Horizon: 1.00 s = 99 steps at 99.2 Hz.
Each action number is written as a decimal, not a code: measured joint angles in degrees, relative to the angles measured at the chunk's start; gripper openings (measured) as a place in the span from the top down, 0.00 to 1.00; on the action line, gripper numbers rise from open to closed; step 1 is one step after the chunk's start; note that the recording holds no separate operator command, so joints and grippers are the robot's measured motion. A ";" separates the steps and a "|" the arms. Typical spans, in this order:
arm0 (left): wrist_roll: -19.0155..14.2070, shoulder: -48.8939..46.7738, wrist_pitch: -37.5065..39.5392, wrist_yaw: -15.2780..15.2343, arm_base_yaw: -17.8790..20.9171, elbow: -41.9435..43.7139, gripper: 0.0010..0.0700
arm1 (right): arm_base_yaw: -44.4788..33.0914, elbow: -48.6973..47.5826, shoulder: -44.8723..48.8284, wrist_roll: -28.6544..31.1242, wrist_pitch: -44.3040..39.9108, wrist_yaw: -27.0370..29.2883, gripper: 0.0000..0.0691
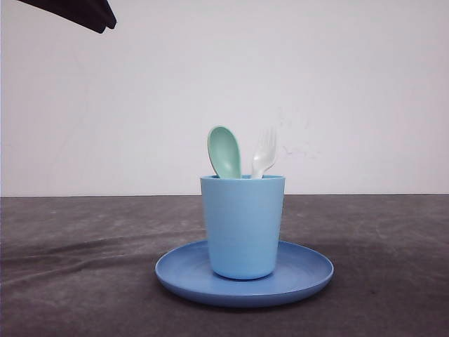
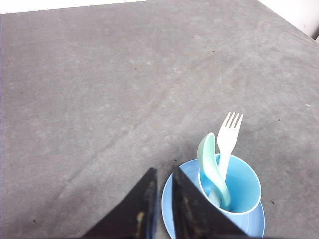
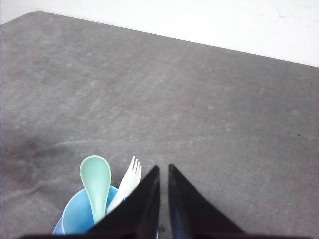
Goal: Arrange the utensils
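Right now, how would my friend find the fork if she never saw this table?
Look for the round blue plate in the middle of the dark grey table. A light blue cup stands on it with two things sticking up out of it. The fork is the white one with prongs, right of the green spoon.

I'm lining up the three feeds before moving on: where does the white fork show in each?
Front view: fork stands in the blue cup, right of the green spoon.
Left wrist view: fork leans out of the cup.
Right wrist view: fork beside the spoon.
Shared landmark: the cup.
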 joint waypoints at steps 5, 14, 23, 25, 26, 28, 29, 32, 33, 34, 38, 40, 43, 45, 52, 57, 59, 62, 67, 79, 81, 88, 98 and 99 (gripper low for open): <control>-0.09 0.00 0.02 0.00 0.00 0.00 0.98 | 0.00 0.00 0.00 -0.04 0.17 0.00 0.99; -0.09 0.00 -0.17 0.00 0.00 0.00 0.98 | 0.00 0.00 0.00 -0.04 0.22 0.00 0.99; -0.09 0.00 -0.17 0.00 0.00 0.00 0.98 | 0.00 0.00 0.00 -0.04 0.22 0.00 0.99; -0.09 0.00 -0.15 0.00 0.00 0.00 0.98 | 0.00 0.00 0.00 -0.04 0.22 0.00 0.99; -0.09 0.00 -0.15 0.00 0.00 0.00 0.98 | 0.00 0.00 0.00 -0.04 0.22 0.00 0.99; -0.09 0.00 -0.15 0.00 0.00 0.00 0.98 | 0.00 0.00 0.00 -0.04 0.22 0.00 0.99; -0.09 0.00 -0.15 0.00 0.00 0.00 0.98 | 0.00 0.00 0.00 -0.04 0.22 0.00 0.99; -0.09 0.00 -0.15 0.00 0.00 0.00 0.98 | 0.00 0.00 0.00 -0.04 0.22 0.00 0.99; -0.09 0.00 -0.15 0.00 0.00 0.00 0.98 | 0.00 0.00 0.00 -0.04 0.22 0.00 0.99; -0.09 0.00 -0.15 0.00 0.00 0.00 0.98 | 0.00 0.00 0.00 -0.04 0.22 0.00 0.99; -0.09 0.00 -0.15 0.00 0.00 0.00 0.98 | 0.00 0.00 0.00 -0.04 0.22 0.00 0.99; -0.09 0.00 -0.15 0.00 0.00 0.00 0.98 | 0.00 0.00 0.00 -0.04 0.22 0.00 0.99; -0.09 0.00 -0.15 0.00 0.00 0.00 0.98 | 0.00 0.00 0.00 -0.04 0.22 0.00 0.99; -0.09 0.00 -0.15 0.00 0.00 0.00 0.98 | 0.00 0.00 0.00 -0.04 0.22 0.00 0.99; -0.09 0.00 -0.15 0.00 0.00 0.00 0.98 | 0.00 0.00 0.00 -0.04 0.22 0.00 0.99; -0.09 0.00 -0.15 0.00 0.00 0.00 0.98 | 0.00 0.00 0.00 -0.04 0.22 0.00 0.99; -0.09 0.00 -0.15 0.00 0.00 0.00 0.98 | 0.00 0.00 0.00 -0.04 0.22 0.00 0.99; -0.09 0.00 -0.15 0.00 0.00 0.00 0.98 | 0.00 0.00 0.00 -0.04 0.22 0.00 0.99; -0.09 0.00 -0.15 0.00 0.00 0.00 0.98 | 0.00 0.00 0.00 -0.04 0.22 0.00 0.99; -0.09 0.00 -0.15 0.00 0.00 0.00 0.98 | 0.00 0.00 0.00 -0.04 0.22 0.00 0.99; -0.09 0.00 -0.15 0.00 0.00 0.00 0.98 | 0.00 0.00 0.00 -0.04 0.22 0.00 0.99; 0.07 -0.11 -0.17 -0.02 0.07 0.00 0.98 | 0.00 0.00 0.00 -0.04 0.22 0.00 0.99; 2.73 -1.09 0.37 -0.55 1.70 0.00 0.98 | 0.00 0.00 0.00 -0.04 0.22 0.00 0.99; 3.08 -1.27 0.46 -0.61 2.01 0.00 0.98 | 0.00 0.00 0.00 -0.04 0.22 0.00 0.99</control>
